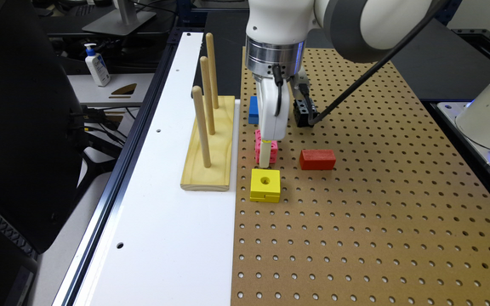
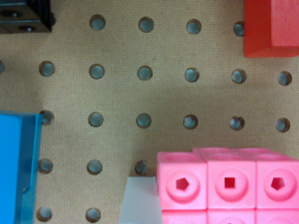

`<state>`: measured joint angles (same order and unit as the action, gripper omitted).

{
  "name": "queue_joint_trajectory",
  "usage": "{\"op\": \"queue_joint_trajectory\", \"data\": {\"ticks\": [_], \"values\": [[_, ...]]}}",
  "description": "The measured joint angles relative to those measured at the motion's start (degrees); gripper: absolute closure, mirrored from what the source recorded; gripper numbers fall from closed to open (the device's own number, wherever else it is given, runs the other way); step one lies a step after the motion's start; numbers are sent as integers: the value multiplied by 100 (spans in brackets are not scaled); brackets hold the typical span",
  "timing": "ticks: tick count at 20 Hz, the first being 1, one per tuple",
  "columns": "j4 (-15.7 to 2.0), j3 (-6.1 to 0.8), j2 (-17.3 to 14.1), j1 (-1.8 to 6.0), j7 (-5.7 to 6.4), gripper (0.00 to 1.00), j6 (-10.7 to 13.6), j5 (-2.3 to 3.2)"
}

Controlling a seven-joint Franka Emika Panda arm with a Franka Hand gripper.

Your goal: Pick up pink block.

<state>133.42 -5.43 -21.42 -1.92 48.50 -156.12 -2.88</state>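
Gripper down at one pink block, grip state unclear; one red block, three pegs

1. The pink block sits on the table, mid-frame in the exterior view, under the gripper.
2. The yellow block lies just below it.
3. The red block lies to its right.
4. The peg stand lies to its left.

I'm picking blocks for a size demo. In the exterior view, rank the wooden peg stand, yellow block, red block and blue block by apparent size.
1. Pale wooden peg stand with three dowels
2. Yellow cube block with round hole
3. Solid red rectangular block, nearly alike, and farther off
4. Blue block, partly hidden, so unsure
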Motion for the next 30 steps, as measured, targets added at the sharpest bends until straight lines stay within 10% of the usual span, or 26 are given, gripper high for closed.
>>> {"op": "queue_joint_trajectory", "data": {"ticks": [13, 30], "values": [[12, 3, 498, 14, 0, 100, 454, 0], [55, 3, 1737, 20, 19, 100, 1613, 0]]}}
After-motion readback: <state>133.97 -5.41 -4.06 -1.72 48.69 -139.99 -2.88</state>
